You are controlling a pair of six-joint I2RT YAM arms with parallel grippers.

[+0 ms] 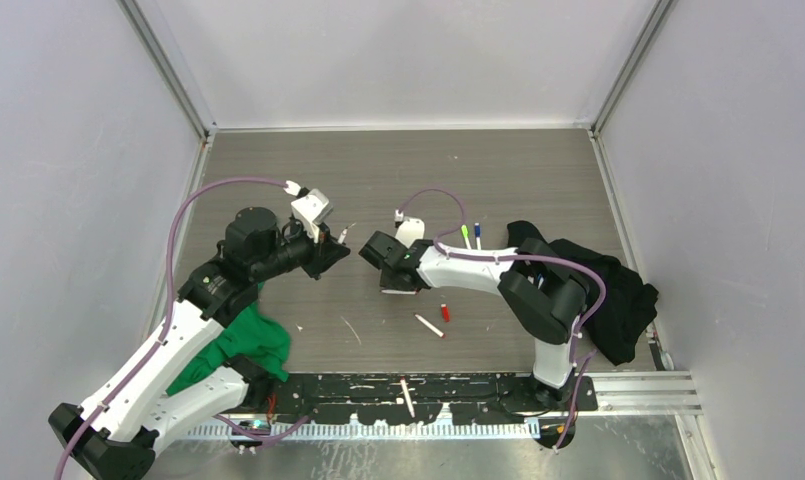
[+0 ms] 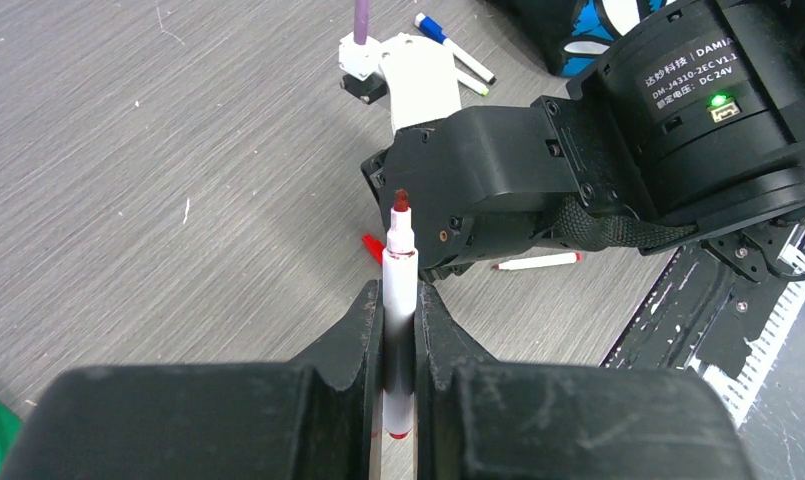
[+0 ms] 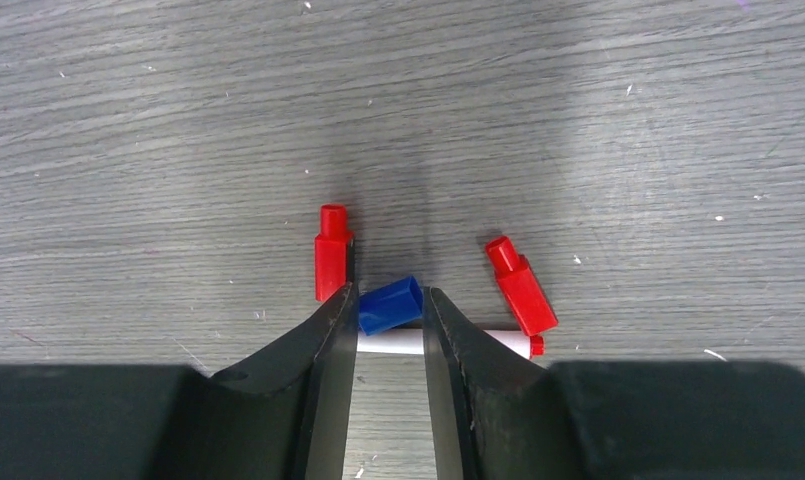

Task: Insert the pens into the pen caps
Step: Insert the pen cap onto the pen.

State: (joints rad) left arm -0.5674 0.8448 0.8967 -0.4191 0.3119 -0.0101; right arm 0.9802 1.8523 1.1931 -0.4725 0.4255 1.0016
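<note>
Left claw (image 2: 399,300) raised, clamps red-tipped pen (image 2: 399,262). Right claw (image 3: 388,292) low at surface (image 3: 598,110), narrow astride blue cap (image 3: 390,306); grip unclear.

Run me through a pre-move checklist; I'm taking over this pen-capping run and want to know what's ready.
1. left gripper shut on the red-tipped pen: ok.
2. Pen tip bare and pointing out ahead of the jaws: ok.
3. right gripper has a jaw on either side of the blue cap: ok.
4. Blue cap firmly clamped: cannot tell.
5. Cap colour matches the pen tip: not ok, blue against red.
6. Nothing else between the right jaws: not ok, a white pen lies crosswise there, beside the cap.
</note>
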